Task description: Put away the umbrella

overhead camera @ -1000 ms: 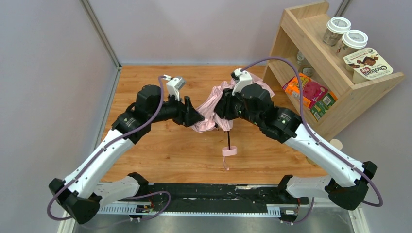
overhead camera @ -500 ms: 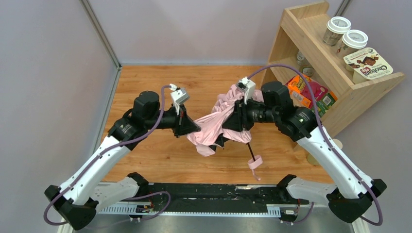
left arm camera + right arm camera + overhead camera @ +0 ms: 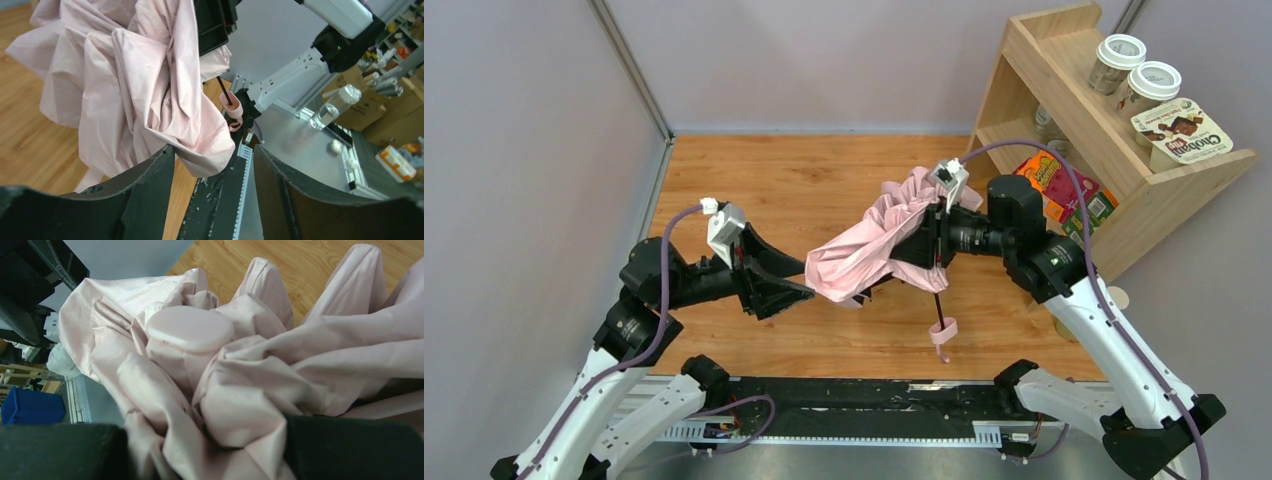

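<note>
The pale pink umbrella (image 3: 864, 250) hangs above the wooden table, its crumpled canopy pointing left. My right gripper (image 3: 929, 250) is shut on the bunched fabric near the shaft. The thin dark shaft (image 3: 937, 305) and pink strap (image 3: 944, 331) dangle below it. In the right wrist view the fabric (image 3: 260, 390) fills the gap between the right gripper's (image 3: 205, 440) fingers, and a round pink cap (image 3: 190, 329) shows. My left gripper (image 3: 789, 290) is open, just left of the canopy's tip. In the left wrist view a fabric (image 3: 125, 75) corner hangs by the left gripper's (image 3: 212, 160) left finger (image 3: 150, 190).
A wooden shelf (image 3: 1064, 100) stands at the back right with lidded jars (image 3: 1121, 55), a yoghurt pack (image 3: 1181, 135) and snack boxes (image 3: 1064, 195). Grey walls close the left and back. A black rail (image 3: 844, 395) runs along the table's near edge.
My left arm has drawn back toward the near left, away from the fabric. My right arm has moved right and swung the umbrella so the canopy points left.
</note>
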Available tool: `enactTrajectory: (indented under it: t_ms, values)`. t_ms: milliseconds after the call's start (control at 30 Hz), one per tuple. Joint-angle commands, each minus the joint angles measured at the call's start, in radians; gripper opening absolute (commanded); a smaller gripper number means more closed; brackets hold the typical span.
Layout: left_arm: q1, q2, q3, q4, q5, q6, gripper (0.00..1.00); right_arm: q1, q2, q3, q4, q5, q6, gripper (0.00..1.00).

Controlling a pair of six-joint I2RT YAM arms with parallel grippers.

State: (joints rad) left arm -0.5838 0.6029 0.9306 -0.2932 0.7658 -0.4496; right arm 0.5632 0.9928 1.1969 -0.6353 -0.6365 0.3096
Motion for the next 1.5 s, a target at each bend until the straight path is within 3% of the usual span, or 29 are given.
enactTrajectory:
  t_ms: [0,100,200,333,400,500,633,933,1000,1200,1333,1467]
  values:
    - [0.006,0.092,0.092,-0.125,-0.233,-0.058,0.67,-0.003,0.015,0.036,0.148,-0.016,0.042,0.0]
    - [0.006,0.13,0.183,-0.326,-0.396,-0.018,0.68,-0.002,0.035,0.073,0.083,0.072,0.02,0.0]
    - [0.006,0.112,0.195,-0.307,-0.388,0.011,0.68,-0.003,0.069,0.112,0.014,0.151,0.016,0.0]
    - [0.004,0.116,0.273,-0.385,-0.528,0.049,0.61,-0.003,0.121,0.148,-0.046,0.256,0.025,0.0]
    - [0.006,0.135,0.318,-0.399,-0.579,0.058,0.64,-0.003,0.138,0.168,-0.049,0.299,0.042,0.0]
    - [0.006,0.19,0.349,-0.365,-0.498,0.043,0.75,-0.003,0.181,0.211,-0.063,0.322,0.046,0.0]
    - [0.006,0.311,0.346,-0.302,-0.343,0.043,0.75,-0.002,0.224,0.263,-0.072,0.29,0.045,0.0]
    - [0.004,0.517,0.324,-0.198,-0.292,0.061,0.75,0.001,0.236,0.293,-0.084,0.242,0.023,0.0]
    - [0.006,0.544,0.335,-0.199,-0.299,0.064,0.7,0.006,0.237,0.294,-0.086,0.241,0.019,0.0]
    - [0.006,0.551,0.366,-0.228,-0.324,0.084,0.23,0.017,0.245,0.291,-0.102,0.268,-0.013,0.0]
    - [0.01,0.488,0.356,-0.23,-0.315,0.126,0.0,0.017,0.247,0.282,-0.118,0.319,-0.047,0.0]
    - [0.021,0.374,0.284,-0.175,-0.313,0.141,0.0,0.015,0.244,0.271,-0.109,0.311,-0.047,0.0]
